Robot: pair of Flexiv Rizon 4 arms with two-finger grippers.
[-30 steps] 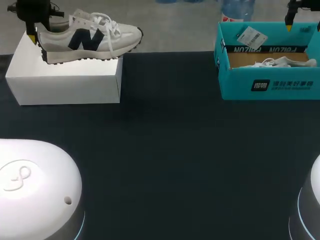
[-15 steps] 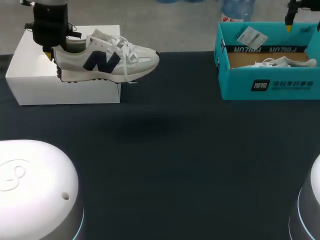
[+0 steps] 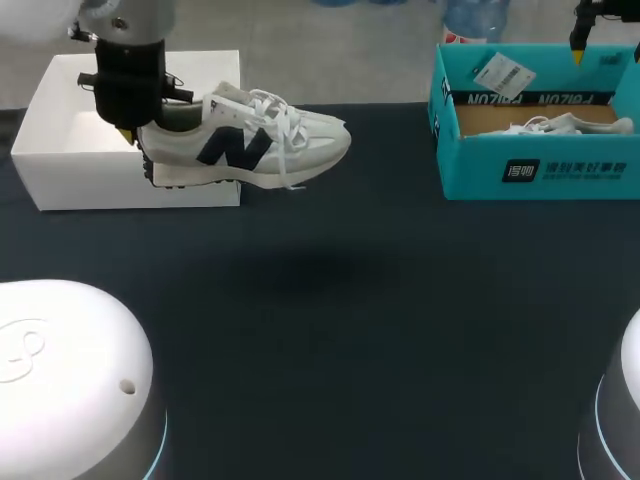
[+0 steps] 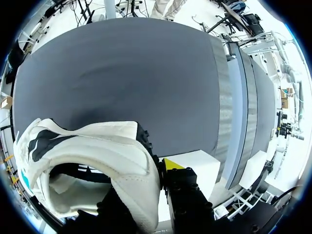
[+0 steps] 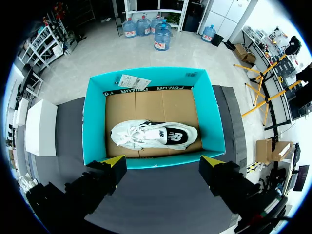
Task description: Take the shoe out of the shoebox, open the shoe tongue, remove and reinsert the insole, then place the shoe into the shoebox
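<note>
Dark surface (image 3: 330, 330): left fingers (image 3: 128, 130) clenched on white shoe (image 3: 260, 150) heel, beside white box (image 3: 60, 160) at 10 o'clock; right fingers (image 3: 578, 42) released above teal shoebox (image 3: 540, 170) at 2 o'clock.

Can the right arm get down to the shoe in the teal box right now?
Probably yes: the right gripper hangs open above the lidless teal box, and nothing covers the shoe.
</note>
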